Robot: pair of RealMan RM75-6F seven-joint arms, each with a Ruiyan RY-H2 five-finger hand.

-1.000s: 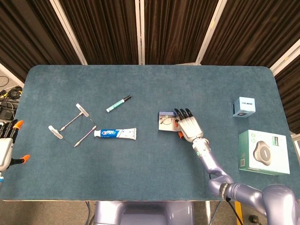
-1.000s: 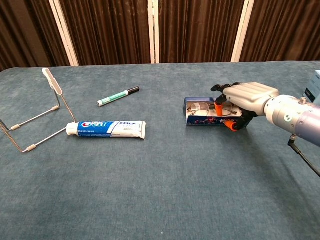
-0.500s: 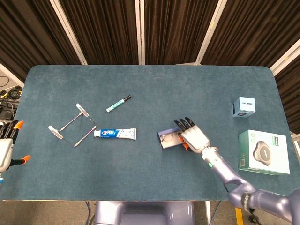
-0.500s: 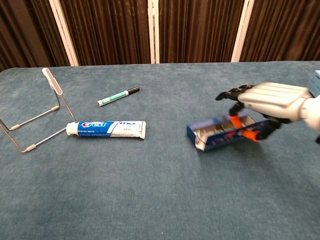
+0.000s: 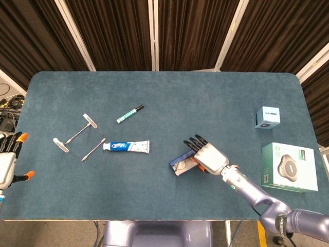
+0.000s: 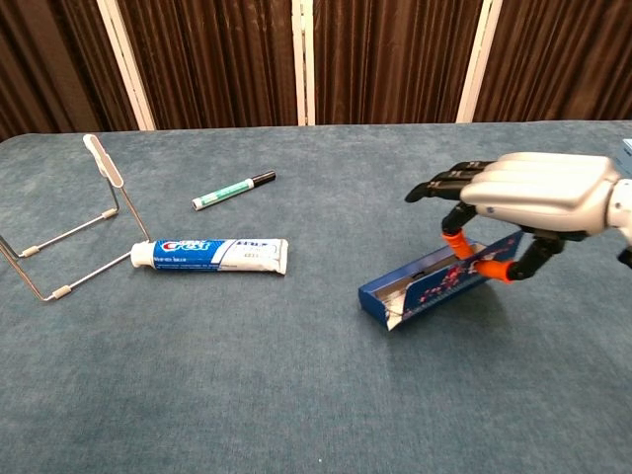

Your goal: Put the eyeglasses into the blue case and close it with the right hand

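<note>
Blue case (image 6: 434, 287): tilted, one end on the table (image 5: 154, 190), other end raised in my right robot hand (image 6: 538, 193).
Eyeglasses (image 5: 183, 164): inside case.
Left robot hand (image 5: 7, 162): spread, holding nothing.

One blue case (image 5: 180, 163), toothpaste tube (image 5: 126, 146), marker (image 5: 129, 113), wire stand (image 5: 79, 138); two boxes (image 5: 288, 167).

Left hand (image 5: 7, 165) cut off by head view's left edge, missing from chest view. Eyeglasses inside blue case (image 6: 437, 284) mostly hidden under right hand (image 6: 528, 202); grip unclear.
</note>
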